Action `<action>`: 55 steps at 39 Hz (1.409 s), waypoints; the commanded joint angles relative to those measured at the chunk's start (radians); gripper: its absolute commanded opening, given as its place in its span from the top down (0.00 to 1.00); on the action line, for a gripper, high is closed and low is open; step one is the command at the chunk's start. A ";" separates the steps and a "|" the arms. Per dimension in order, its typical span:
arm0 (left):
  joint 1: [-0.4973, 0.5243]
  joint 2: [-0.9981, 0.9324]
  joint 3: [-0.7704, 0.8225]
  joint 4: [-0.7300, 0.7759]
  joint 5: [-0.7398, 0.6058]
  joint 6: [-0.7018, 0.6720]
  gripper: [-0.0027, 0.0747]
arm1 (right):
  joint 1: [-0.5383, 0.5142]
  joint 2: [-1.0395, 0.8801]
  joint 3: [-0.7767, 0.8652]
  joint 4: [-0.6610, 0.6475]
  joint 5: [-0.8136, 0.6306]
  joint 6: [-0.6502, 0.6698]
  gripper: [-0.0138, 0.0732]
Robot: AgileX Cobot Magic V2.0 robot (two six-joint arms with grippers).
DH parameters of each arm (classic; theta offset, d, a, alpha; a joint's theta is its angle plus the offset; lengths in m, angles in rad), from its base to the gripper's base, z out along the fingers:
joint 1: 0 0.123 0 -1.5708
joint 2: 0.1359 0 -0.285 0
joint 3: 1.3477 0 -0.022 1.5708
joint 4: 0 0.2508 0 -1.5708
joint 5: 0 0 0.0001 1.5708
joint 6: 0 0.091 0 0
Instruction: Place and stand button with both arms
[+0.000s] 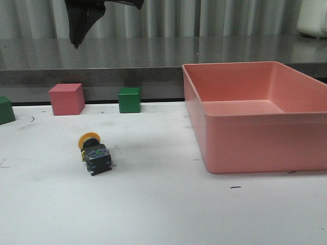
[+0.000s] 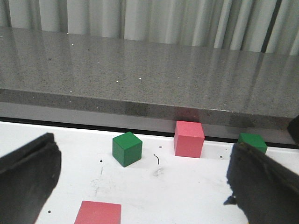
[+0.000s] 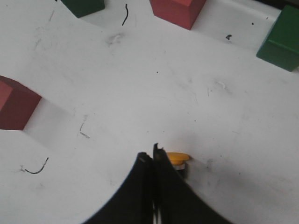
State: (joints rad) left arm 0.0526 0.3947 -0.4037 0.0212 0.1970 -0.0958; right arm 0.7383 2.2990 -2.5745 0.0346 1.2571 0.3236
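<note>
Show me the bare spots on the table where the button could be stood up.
The widest free patch lies between the button and the pink bin, running to the near edge. Another bare strip sits in front of the pink cube and green cube. The back row by the cubes is crowded.

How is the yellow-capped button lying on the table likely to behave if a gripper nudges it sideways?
The button lies on its side; its round yellow cap may let it pivot or roll slightly, while the blocky base probably resists. It looks rigid, and small enough to skid on the table.
</note>
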 commanded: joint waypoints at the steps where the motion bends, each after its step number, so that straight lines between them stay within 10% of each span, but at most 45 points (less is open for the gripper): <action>1: -0.006 0.014 -0.037 -0.007 -0.083 -0.008 0.07 | -0.028 -0.133 -0.016 -0.015 0.089 -0.034 0.92; 32: -0.006 0.014 -0.037 -0.007 -0.083 -0.008 0.07 | -0.626 -1.060 1.251 -0.041 -0.134 -0.183 0.92; 55: -0.006 0.014 -0.037 -0.007 -0.083 -0.008 0.07 | -0.653 -1.937 2.050 -0.133 -0.688 -0.183 0.92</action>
State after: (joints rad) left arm 0.0526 0.3947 -0.4037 0.0212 0.1970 -0.0958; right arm 0.0894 0.4477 -0.5593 -0.0791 0.6638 0.1521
